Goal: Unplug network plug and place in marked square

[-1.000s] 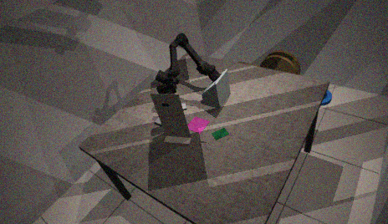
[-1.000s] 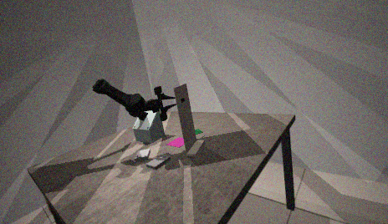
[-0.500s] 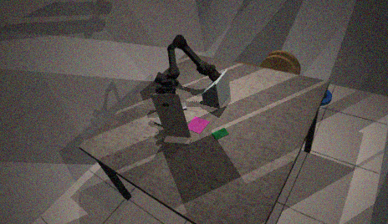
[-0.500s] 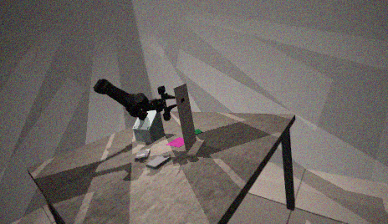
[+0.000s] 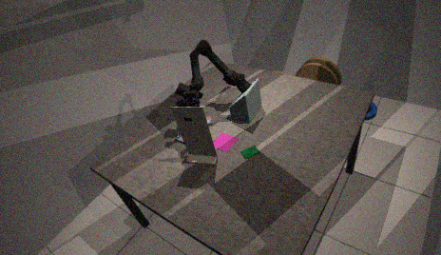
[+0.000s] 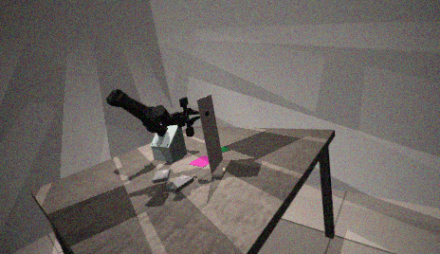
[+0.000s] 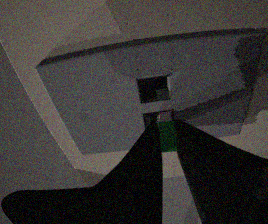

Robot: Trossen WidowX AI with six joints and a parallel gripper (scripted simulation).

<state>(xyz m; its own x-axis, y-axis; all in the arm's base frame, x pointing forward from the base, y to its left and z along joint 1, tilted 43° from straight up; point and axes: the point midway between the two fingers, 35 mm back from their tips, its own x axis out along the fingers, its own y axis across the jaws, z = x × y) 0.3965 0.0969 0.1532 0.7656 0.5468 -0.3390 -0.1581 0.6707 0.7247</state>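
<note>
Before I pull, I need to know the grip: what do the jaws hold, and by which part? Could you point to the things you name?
Cannot be told: the green plug (image 7: 168,136) shows in the narrow gap between the jaws, but contact isn't clear.

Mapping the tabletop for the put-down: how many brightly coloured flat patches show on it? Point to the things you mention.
2: a magenta patch (image 5: 225,142) (image 6: 199,162) near the upright panel (image 5: 194,131) (image 6: 209,131) (image 7: 95,100), and a green patch (image 5: 250,151) (image 6: 225,149) farther from the arm. Others may be hidden.

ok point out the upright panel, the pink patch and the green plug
upright panel (image 5: 196,133) (image 6: 211,136) (image 7: 100,100): top, exterior and wrist, its face
pink patch (image 5: 225,142) (image 6: 199,161): top and exterior, its middle
green plug (image 7: 168,137): wrist, its body
</note>
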